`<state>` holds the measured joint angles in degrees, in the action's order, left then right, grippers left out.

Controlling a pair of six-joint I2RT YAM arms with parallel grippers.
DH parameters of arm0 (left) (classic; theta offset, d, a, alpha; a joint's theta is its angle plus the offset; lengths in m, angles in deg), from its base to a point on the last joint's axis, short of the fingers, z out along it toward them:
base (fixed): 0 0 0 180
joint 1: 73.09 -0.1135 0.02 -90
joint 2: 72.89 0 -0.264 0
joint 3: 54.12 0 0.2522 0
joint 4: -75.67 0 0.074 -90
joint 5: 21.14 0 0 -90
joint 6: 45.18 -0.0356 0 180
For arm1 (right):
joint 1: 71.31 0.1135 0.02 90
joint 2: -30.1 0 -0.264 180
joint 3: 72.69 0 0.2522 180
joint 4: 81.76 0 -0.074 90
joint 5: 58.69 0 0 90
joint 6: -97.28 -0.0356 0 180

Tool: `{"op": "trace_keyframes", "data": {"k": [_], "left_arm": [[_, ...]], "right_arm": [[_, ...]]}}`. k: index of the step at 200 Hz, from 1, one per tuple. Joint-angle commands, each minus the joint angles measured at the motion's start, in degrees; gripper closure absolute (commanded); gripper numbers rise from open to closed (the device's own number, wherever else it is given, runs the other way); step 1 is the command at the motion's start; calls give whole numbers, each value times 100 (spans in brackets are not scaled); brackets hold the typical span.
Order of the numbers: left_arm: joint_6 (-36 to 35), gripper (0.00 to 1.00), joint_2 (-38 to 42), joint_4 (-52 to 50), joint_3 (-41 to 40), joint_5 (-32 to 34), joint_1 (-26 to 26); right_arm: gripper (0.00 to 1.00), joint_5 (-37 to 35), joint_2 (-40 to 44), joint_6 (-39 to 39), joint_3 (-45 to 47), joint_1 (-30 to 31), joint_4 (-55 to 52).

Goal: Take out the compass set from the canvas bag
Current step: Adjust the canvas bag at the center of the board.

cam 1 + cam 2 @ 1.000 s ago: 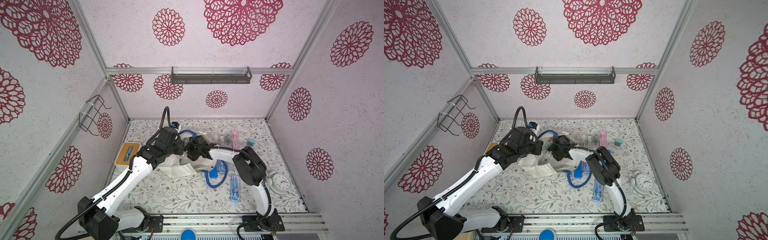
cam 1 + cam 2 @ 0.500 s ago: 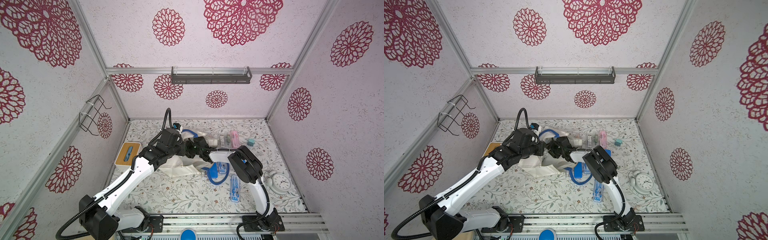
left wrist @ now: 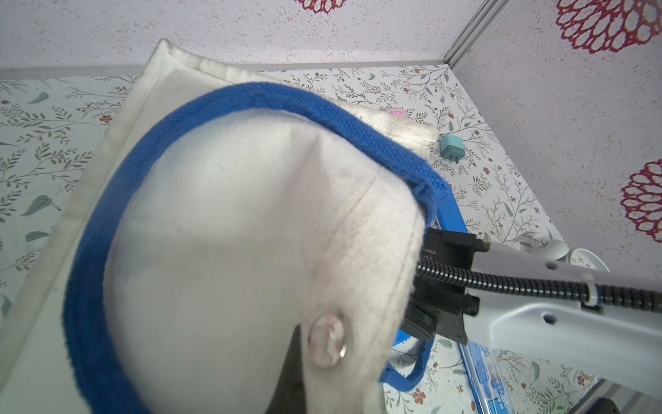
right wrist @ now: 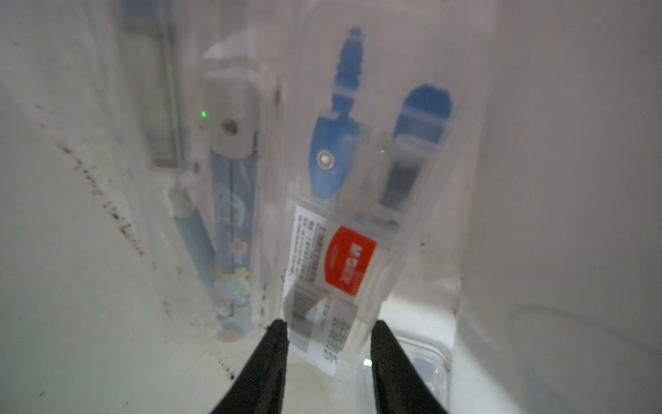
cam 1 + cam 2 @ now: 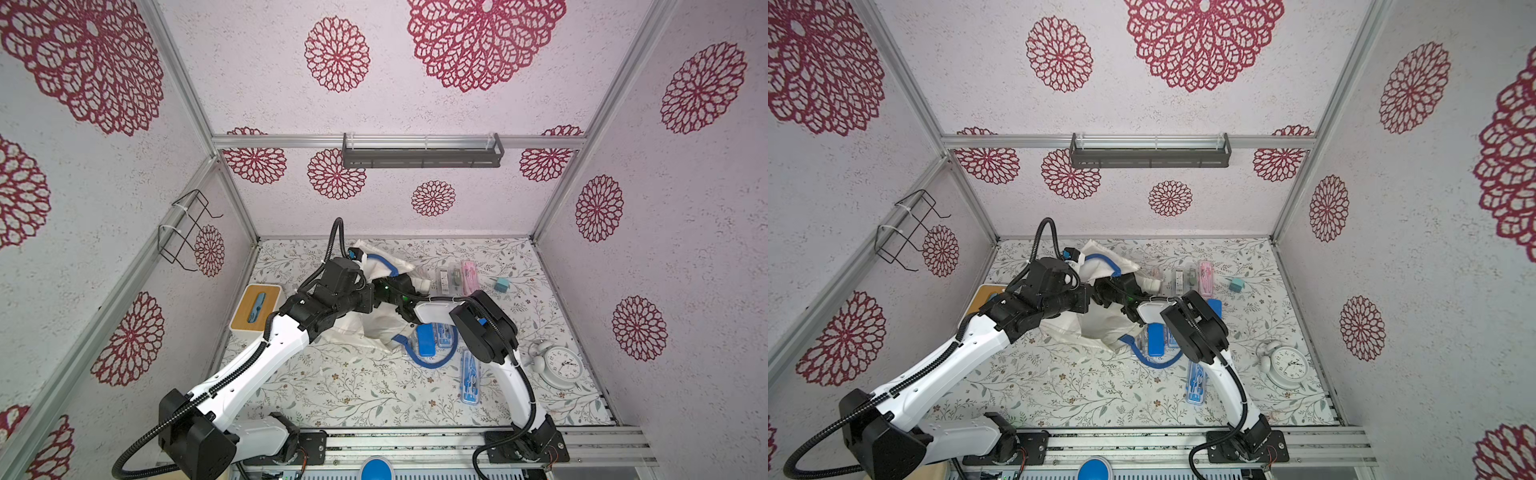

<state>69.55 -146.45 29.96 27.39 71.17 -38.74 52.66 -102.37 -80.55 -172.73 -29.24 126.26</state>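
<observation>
Fabric of the canvas bag [image 5: 374, 330] is pinched and held up by the left gripper [image 5: 365, 298], jaws pressed together. Inside lies the compass set [image 4: 344, 200], judged a light, stiff, slippery clear case. Its labelled end is flanked by the right gripper [image 4: 329, 324]; whether it is yet squeezed cannot be told. The narrow edges are judged the best hold.
</observation>
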Motion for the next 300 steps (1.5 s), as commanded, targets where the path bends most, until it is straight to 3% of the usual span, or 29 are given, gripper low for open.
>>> {"op": "trace_keyframes", "data": {"k": [1, 37, 99, 150, 176, 177, 181, 186, 221, 270, 285, 300], "left_arm": [[-78, 100, 216, 250, -33, -128, -16], [-133, 100, 436, 211, -211, -253, -156], [-353, 100, 799, -19, -367, -285, -192], [-114, 100, 540, 109, -269, -547, -183], [-84, 100, 306, 170, -73, -646, -158], [-83, 100, 298, 170, -66, -654, -157], [-76, 100, 270, 179, -52, -673, -152], [-77, 100, 241, 196, -20, -691, -149], [-42, 100, 112, 241, 82, -747, -103], [4, 100, 118, 179, 143, -695, -91], [-44, 100, 139, 183, 138, -603, -99], [-49, 100, 164, 155, 149, -560, -111]], "right_arm": [[59, 82, 165, -164, -194, -5, 1047], [51, -111, 401, -144, 220, -40, 1226], [47, -325, 560, -164, 533, -168, 1313], [39, -565, 426, -617, 418, -172, 1449], [35, -747, 501, -765, 249, -156, 894], [33, -759, 510, -777, 255, -155, 880], [8, -818, 531, -841, 272, -155, 837], [1, -887, 542, -929, 283, -156, 819], [2, -1138, 417, -1418, 135, -155, 699], [29, -1115, 331, -1466, 58, -173, 474], [28, -1056, 344, -1337, 63, -189, 490], [21, -990, 370, -1192, 66, -199, 550]]}}
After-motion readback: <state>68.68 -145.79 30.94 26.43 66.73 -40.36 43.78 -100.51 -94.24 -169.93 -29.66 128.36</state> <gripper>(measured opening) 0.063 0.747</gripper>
